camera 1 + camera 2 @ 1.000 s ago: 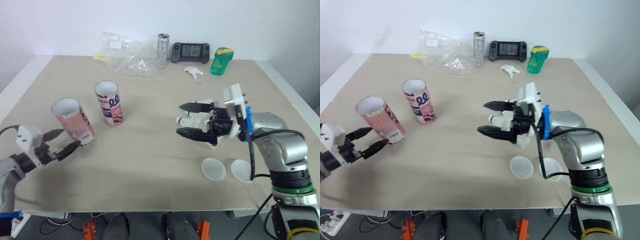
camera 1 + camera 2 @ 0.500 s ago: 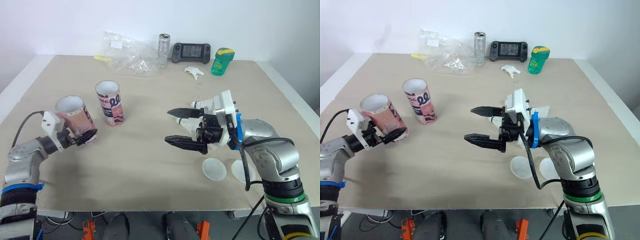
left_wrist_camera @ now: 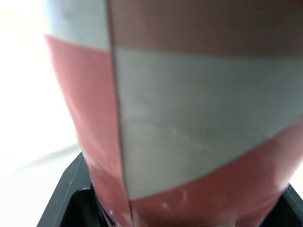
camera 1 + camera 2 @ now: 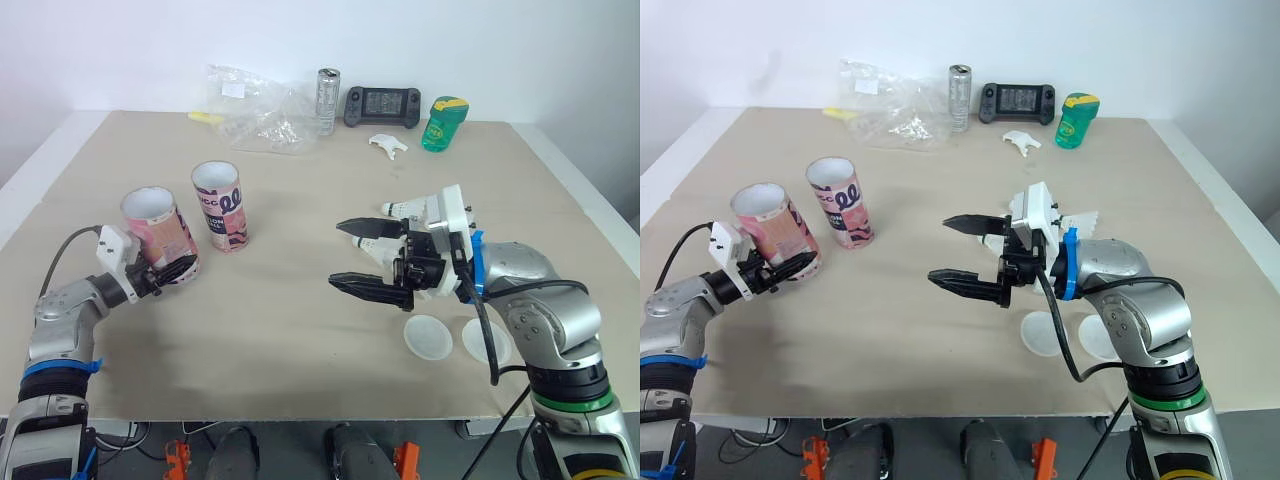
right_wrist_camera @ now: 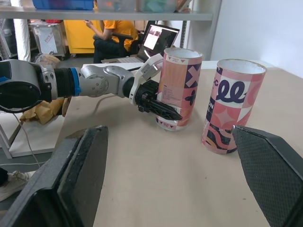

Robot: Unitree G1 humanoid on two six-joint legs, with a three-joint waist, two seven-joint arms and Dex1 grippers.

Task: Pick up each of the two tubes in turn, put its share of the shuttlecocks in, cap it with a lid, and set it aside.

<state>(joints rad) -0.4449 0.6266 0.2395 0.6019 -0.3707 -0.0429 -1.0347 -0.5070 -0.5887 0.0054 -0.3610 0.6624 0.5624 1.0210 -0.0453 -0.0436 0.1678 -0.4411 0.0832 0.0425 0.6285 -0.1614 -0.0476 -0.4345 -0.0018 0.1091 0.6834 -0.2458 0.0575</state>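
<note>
A plain white wall point(image 4: 120, 50) rises behind the beige-topped table point(image 4: 300, 330).

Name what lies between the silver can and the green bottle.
A black handheld game console lies there, in both eye views; a small white piece lies just nearer.

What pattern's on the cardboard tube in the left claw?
The cardboard tube has pink and pale blocks with dark shapes; clearest in the right wrist view.

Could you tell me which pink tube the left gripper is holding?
The leftmost tube, clamped near its base by the left gripper; the other tube stands free beside it.
</note>
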